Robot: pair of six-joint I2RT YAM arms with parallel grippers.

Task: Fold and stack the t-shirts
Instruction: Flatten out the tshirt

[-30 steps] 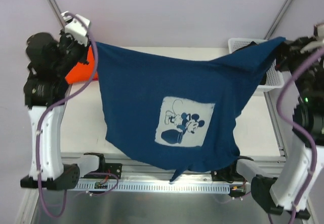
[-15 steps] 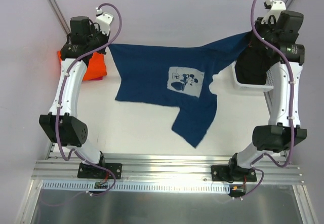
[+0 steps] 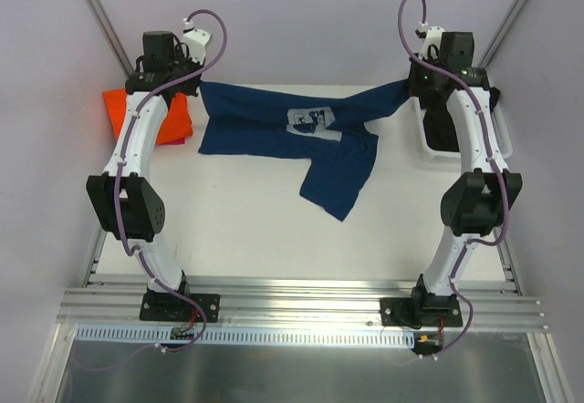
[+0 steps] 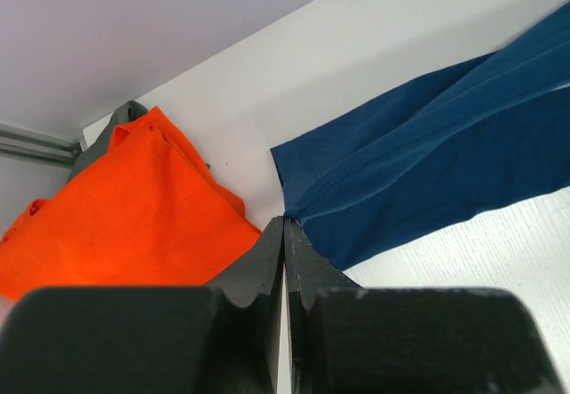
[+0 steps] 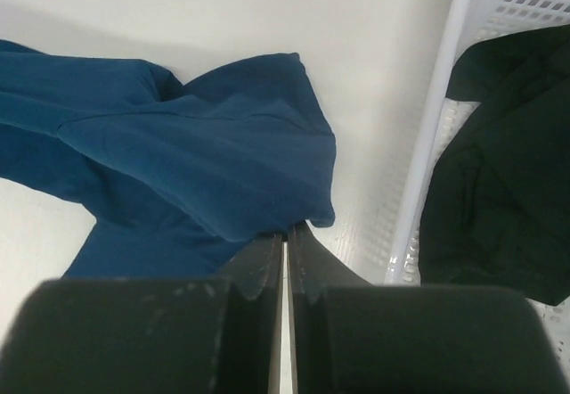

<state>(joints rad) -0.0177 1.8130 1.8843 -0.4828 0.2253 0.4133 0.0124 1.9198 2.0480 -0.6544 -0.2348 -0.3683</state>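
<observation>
1. I see the navy t-shirt [image 3: 274, 134] stretched sideways across the far part of the table [image 3: 228, 221]. It is rumpled, its pale print [image 3: 310, 122] faces up, and one flap trails toward the near edge.
2. I see the orange t-shirt [image 3: 117, 109] lying bunched at the far left corner, near the navy one's left end.

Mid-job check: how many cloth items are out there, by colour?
Navy blue t-shirt: 1
Orange t-shirt: 1
Dark garment in white basket: 1
Pink cloth under the orange one: 1
Total: 4
Grey edge behind the orange one: unclear, not counted.
</observation>
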